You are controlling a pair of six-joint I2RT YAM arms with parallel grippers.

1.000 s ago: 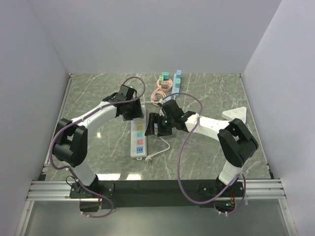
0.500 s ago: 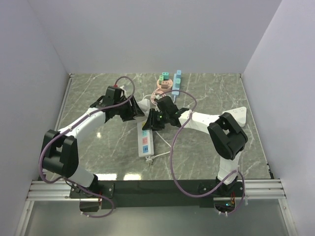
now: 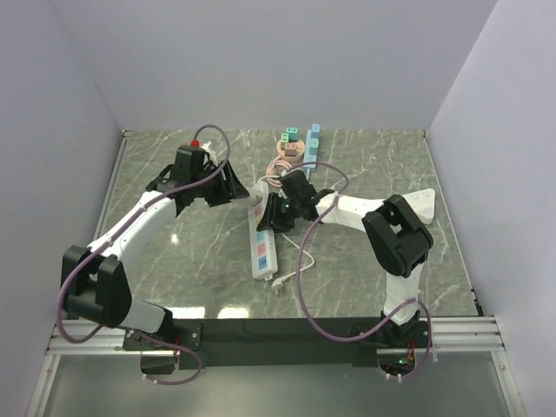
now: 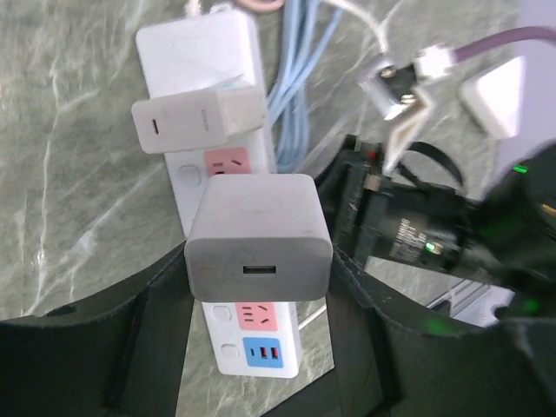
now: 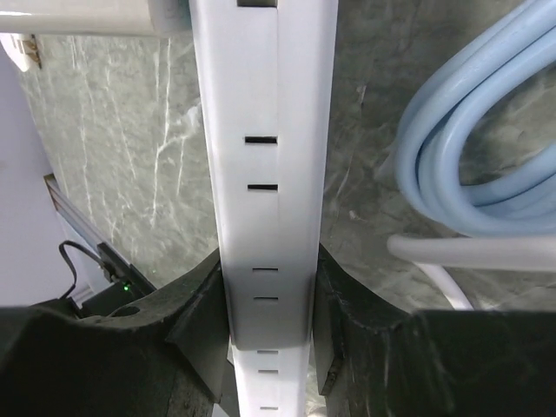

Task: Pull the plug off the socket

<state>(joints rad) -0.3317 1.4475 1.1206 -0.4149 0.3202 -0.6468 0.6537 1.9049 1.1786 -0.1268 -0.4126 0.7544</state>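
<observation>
Top view: the table (image 3: pixel 174 261) is grey-green marble-patterned stone with a slight gloss. On it lies the strip (image 3: pixel 263 252), a long white plastic bar with pink and blue socket panels, its long axis running 12 to 6 o'clock. The left gripper (image 3: pixel 230 187) hangs at 10 o'clock from the strip's far end, apart from it; the plug cannot be made out here. The right gripper (image 3: pixel 271 213) sits over the strip's middle, its arm reaching in from 3 o'clock. Left wrist view: the plug (image 4: pixel 259 237) is a matte grey rounded block held between the black fingers (image 4: pixel 148 330) of the left gripper (image 4: pixel 259 265), which is partly closed and clamps the plug's two sides. The plug's long axis runs 9 to 3 o'clock, its slotted USB face points at the camera, and its prongs are hidden. Beyond it, toward 12 o'clock, a white adapter (image 4: pixel 198 123) sits on the strip (image 4: pixel 195 52), with a blue cable (image 4: pixel 300 78) at 1 o'clock. Right wrist view: the right gripper (image 5: pixel 265 304) is closed onto the strip (image 5: pixel 265 104), with the fingers (image 5: pixel 204 313) pressing its smooth slotted sides. The coiled blue cable (image 5: pixel 469 174) lies at 3 o'clock.
</observation>
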